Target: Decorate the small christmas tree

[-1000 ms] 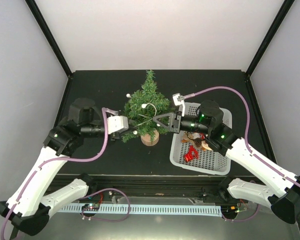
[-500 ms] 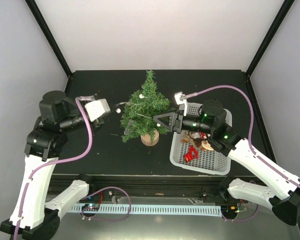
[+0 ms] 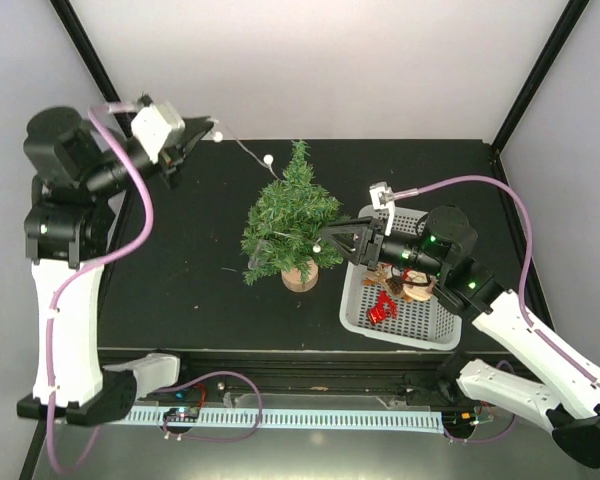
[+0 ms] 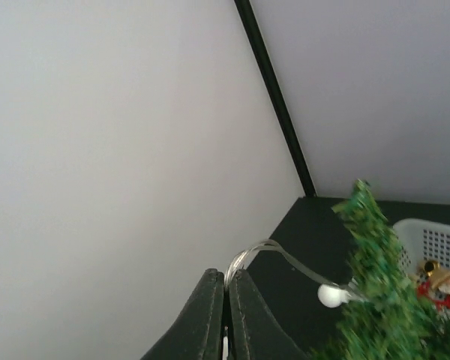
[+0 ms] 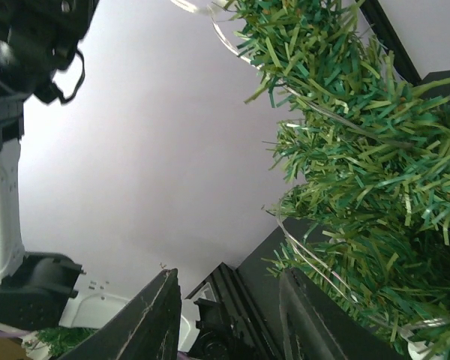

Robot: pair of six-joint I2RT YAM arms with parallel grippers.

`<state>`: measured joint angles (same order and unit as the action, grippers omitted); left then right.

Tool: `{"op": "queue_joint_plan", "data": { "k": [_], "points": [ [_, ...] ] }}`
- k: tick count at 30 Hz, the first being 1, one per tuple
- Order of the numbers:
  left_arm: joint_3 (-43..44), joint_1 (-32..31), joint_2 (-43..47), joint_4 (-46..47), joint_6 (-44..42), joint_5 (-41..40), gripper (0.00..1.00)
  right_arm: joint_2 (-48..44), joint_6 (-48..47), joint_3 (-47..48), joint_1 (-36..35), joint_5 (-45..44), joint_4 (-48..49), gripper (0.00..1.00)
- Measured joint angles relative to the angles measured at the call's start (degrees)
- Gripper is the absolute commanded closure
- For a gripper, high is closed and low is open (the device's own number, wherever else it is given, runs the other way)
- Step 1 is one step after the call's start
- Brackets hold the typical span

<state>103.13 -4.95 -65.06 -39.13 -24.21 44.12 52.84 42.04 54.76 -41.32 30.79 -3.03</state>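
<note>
Right, your left gripper (image 4: 226, 277) is clenched on the end of the light string (image 4: 329, 295), held high over the back-left corner of the table (image 3: 180, 290). From there the thin wire slopes down to the top of the small christmas tree (image 3: 290, 225), which stands upright on its wooden base (image 3: 300, 277) mid-table, just left of the white basket (image 3: 435, 335). Your right gripper (image 3: 328, 242) hangs parted and empty beside the tree's right-hand branches. The step looks like draping the string, so lead the held end around the tree in a gentle downward arc and let the wire sink between the needles instead of stretching it. A hard pull would probably tip the tree, as it looks light. You could use the free gripper to steady a branch or tuck in a loose loop.
</note>
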Motion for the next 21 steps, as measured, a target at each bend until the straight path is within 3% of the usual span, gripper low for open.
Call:
{"op": "queue_joint_plan", "data": {
  "k": [3, 12, 21],
  "points": [
    [6.54, -0.94, -5.92, -0.33, 1.75, 0.68, 0.99, -0.70, -0.28, -0.76, 0.02, -0.39, -0.39, 0.62],
    [13.53, -12.57, -16.31, -4.17, 1.95, -3.52, 0.98, -2.16, -1.68, -1.25, 0.28, -1.73, -2.49, 0.63],
    [22.12, -18.69, -23.89, -5.27, 0.17, -8.94, 0.97, -2.82, -2.12, -3.72, 0.28, -2.08, -2.58, 0.63]
  ]
}}
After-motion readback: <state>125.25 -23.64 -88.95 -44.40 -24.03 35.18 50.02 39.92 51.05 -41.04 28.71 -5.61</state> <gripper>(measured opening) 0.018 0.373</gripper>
